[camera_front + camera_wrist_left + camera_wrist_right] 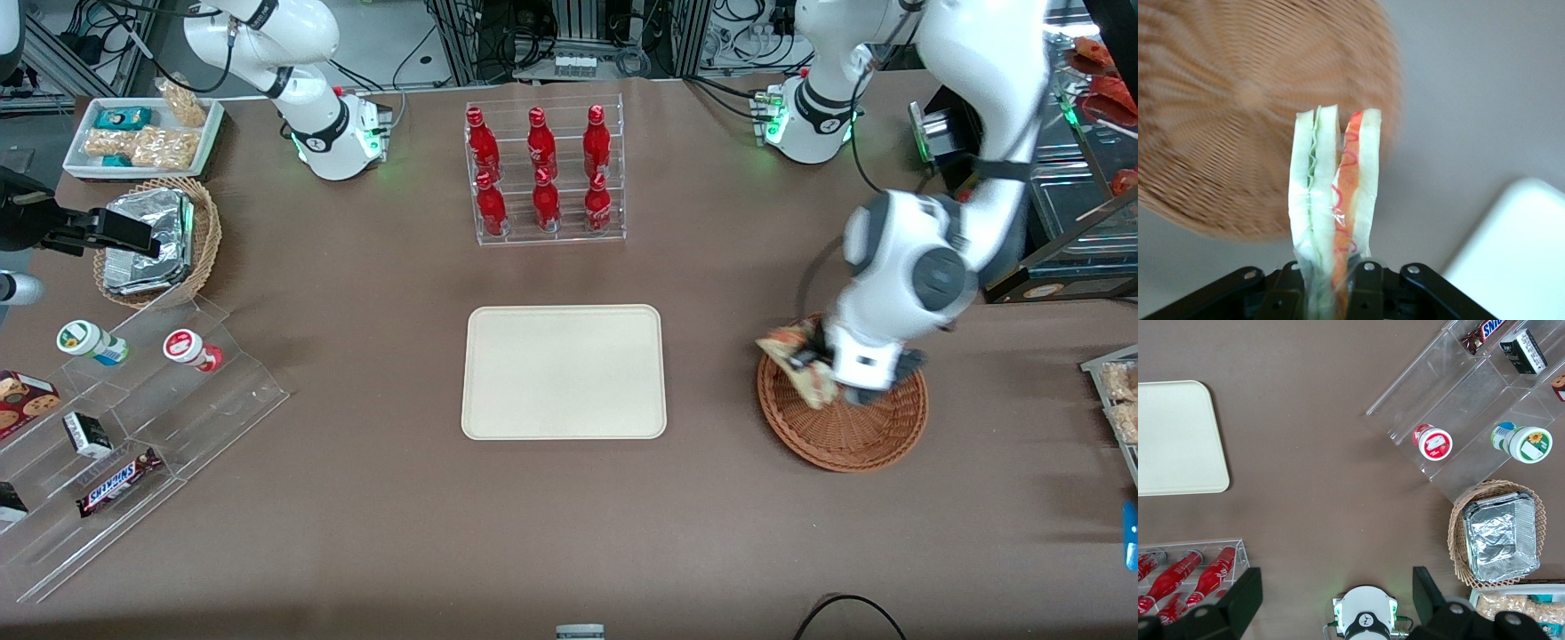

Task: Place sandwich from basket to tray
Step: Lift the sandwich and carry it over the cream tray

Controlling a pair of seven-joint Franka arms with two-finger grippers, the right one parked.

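The sandwich (1335, 200) is a wedge of pale bread with green and orange-red layers. My gripper (1330, 280) is shut on it, holding it on edge above the table. In the front view the sandwich (797, 360) hangs over the rim of the reddish-brown wicker basket (845, 436), and the gripper (822, 369) sits just above that basket. The basket (1211, 113) lies below the sandwich, lifted clear of it. The cream tray (564, 372) lies flat in the middle of the table, bare, beside the basket toward the parked arm's end. A corner of the tray (1518, 253) shows in the left wrist view.
A clear rack of red bottles (544, 178) stands farther from the front camera than the tray. Toward the parked arm's end are a tan basket with foil packets (156, 240), a white snack tray (142, 133) and a stepped acrylic shelf (116, 427) with snacks.
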